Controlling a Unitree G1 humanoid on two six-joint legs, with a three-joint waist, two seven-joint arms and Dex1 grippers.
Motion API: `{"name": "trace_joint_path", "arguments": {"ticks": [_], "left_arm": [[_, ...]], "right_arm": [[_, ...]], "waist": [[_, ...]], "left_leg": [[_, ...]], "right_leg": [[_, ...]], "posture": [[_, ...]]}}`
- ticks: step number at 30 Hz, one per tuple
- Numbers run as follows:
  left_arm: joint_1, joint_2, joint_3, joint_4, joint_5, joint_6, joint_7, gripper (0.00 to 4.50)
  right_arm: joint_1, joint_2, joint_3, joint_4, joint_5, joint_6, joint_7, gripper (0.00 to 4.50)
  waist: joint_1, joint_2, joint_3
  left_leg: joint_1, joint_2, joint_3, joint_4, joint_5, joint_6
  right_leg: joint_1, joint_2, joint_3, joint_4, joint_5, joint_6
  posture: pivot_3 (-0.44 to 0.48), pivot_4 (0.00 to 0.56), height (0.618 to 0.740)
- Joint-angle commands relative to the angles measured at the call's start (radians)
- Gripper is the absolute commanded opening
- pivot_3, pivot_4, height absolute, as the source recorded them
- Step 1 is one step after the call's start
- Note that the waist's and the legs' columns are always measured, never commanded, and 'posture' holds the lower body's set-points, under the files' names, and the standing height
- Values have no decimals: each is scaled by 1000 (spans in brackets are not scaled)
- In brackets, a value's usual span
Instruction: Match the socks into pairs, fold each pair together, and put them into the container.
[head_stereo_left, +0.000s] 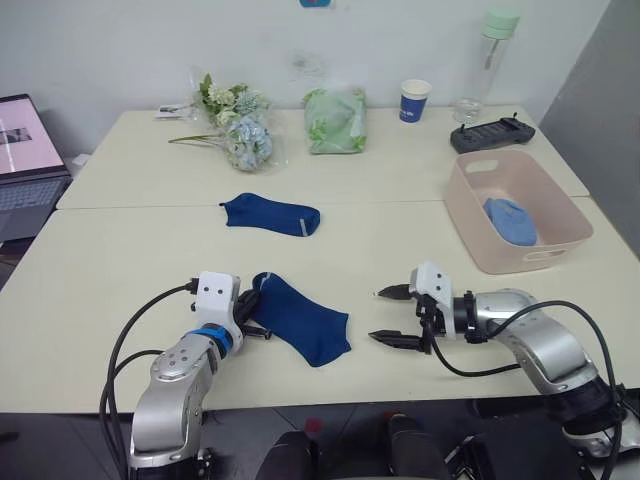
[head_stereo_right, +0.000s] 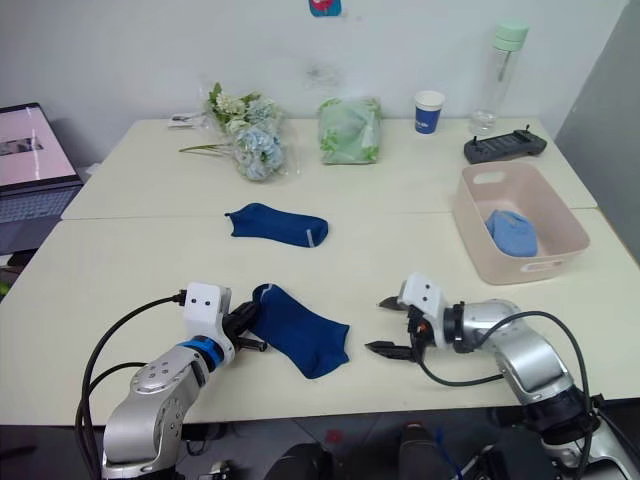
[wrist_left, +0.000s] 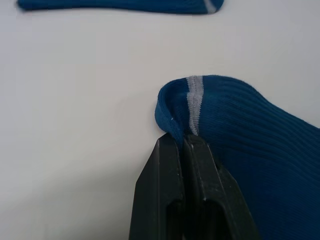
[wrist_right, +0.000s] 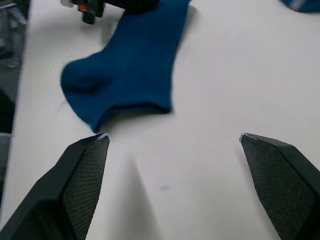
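Lying near the table's near edge, a dark navy sock (head_stereo_left: 300, 318) has its toe pinched in the left gripper (wrist_left: 184, 145) — fingers clenched on the fabric fold. Second navy sock (head_stereo_left: 272, 214) lies flat farther back, mid-table, apart from the first. Right gripper (head_stereo_left: 396, 316) hovers just right of the near sock, jaws spread wide, grasping nothing. Pink container (head_stereo_left: 478, 228) sits at far right with a light blue sock bundle (head_stereo_left: 510, 221) inside. Beyond — green bag (head_stereo_left: 335, 120), flowers (head_stereo_left: 240, 125), blue paper cup (head_stereo_left: 414, 101), laptop (head_stereo_left: 28, 165) far left.
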Motion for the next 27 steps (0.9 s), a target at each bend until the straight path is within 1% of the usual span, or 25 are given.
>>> {"name": "trace_joint_path", "arguments": {"ticks": [1,4,7,9,11,15,18,21,24,27], "left_arm": [[-13,-18,10,-32,-13,34,65,43],[-26,-28,0,-33,-24,34,90,43],[-19,-2,-52,-33,-18,-5,72,43],[-15,4,-63,-37,-21,-11,76,0],[-11,7,-67,-40,-26,-12,81,0],[-9,14,-72,-38,-31,-13,83,0],[-15,31,-78,-30,-38,-13,70,0],[-12,37,-77,-32,-47,-13,63,0],[3,46,-76,-41,-64,-17,50,0],[51,65,-70,-74,-81,-25,31,0]], "right_arm": [[-35,19,26,-13,7,-17,35,4500],[-52,38,79,-8,6,-7,76,4500],[-67,56,134,43,-37,-12,78,4500],[-65,64,162,87,-75,-47,72,4111],[-62,78,170,106,-76,-58,79,3555],[-62,91,180,115,-77,-66,92,2144],[-56,122,179,135,-87,-79,65,1048],[-51,114,168,155,-114,-119,66,19],[-44,99,139,165,-111,-137,70,19],[-55,36,82,165,-93,-160,103,19]], "waist": [[1,-1,0],[1,-1,0],[1,-1,0],[1,-1,0],[1,-1,0],[1,-1,-1],[1,-1,-1],[1,-1,-1],[1,-1,-1],[1,-1,-1]], "left_leg": [[1,0,0,0,0,0],[1,-1,0,0,0,0],[1,-1,0,0,0,0],[1,-1,0,0,0,0],[1,-1,0,0,0,0],[1,-1,0,-1,0,0],[1,-1,0,-1,0,0],[1,-1,-1,-1,0,0],[1,-1,-1,-1,0,0],[1,0,0,-1,0,0]], "right_leg": [[1,0,0,-1,0,0],[2,0,-1,-2,0,0],[2,0,-1,-2,0,0],[2,0,-1,-2,0,0],[1,0,0,-2,0,0],[2,0,-1,-2,0,0],[2,0,-1,-2,0,0],[1,0,-1,-2,0,0],[1,0,-1,-2,0,0],[1,0,-1,-3,0,0]], "posture": [[0,150,740],[0,150,740],[0,150,740],[0,150,740],[0,150,740],[0,150,740],[0,150,740],[0,150,740],[0,150,740],[0,150,740]]}}
